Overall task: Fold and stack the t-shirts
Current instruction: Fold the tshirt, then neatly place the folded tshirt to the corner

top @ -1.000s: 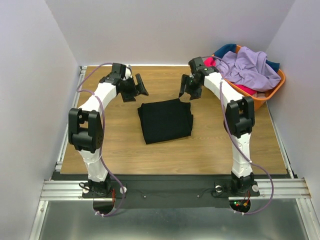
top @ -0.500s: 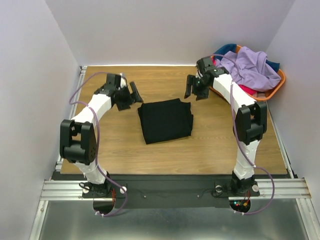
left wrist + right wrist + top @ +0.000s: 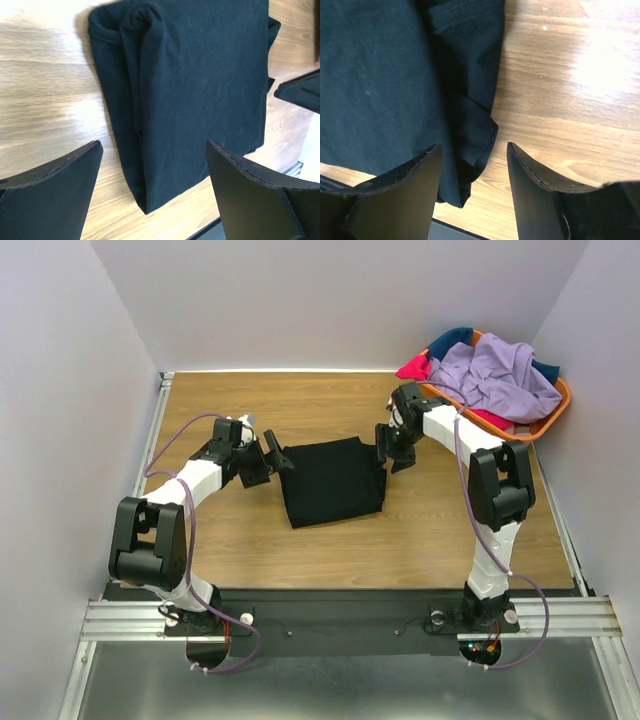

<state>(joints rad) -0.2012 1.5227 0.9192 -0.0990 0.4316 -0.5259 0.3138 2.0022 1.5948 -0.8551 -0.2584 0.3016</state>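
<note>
T-shirts (image 3: 495,375) in basket (image 3: 562,392) partly hidden — left gripper (image 3: 270,460), right gripper (image 3: 390,450) agape, empty, flanking black t-shirt (image 3: 330,480).

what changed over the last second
Both grippers drew back from the far side and came down to the folded black shirt. The left gripper is now at the shirt's left edge and the right gripper at its right edge. Both are open, and nothing was taken hold of or let go. The shirt and the basket stayed where they were.
</note>
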